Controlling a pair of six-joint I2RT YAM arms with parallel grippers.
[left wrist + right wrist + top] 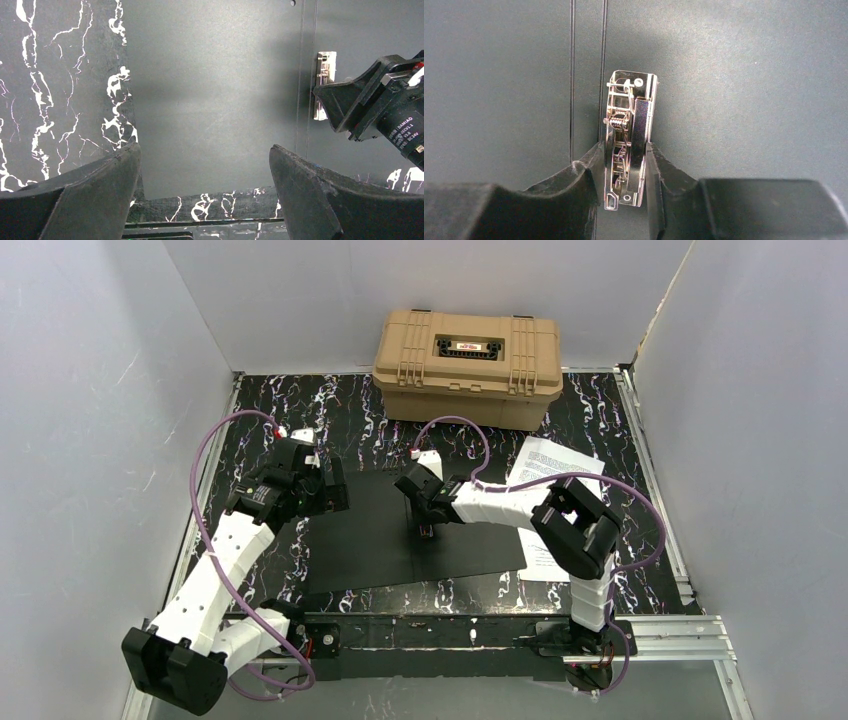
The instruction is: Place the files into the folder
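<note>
I see the folder (380,540) lying open and flat in the middle of the black table with white veins (300,420). Its black inside faces up. From my top view, the files (555,465) lie on the table at 3 o'clock from the folder. They are white sheets with small black print, and they sit just beside the folder's right edge. My right arm crosses over them and hides part of the stack. A tan hard case (465,365) with its lid down stands at 12 o'clock, against the back wall, apart from the folder.

My right gripper (624,150) is down on the folder, near its middle fold. Its two fingers are squeezed almost together, and they pinch the shiny metal clip (629,125) that sits on the folder's inside. One finger touches each long side of the clip. The clip has a small spring in it.

My left gripper (205,155) is at 9 o'clock, over the left edge of the folder. Its fingers are spread wide apart, and there is nothing between them. Through that gap I see the black inside of the folder and a strip of the table
</note>
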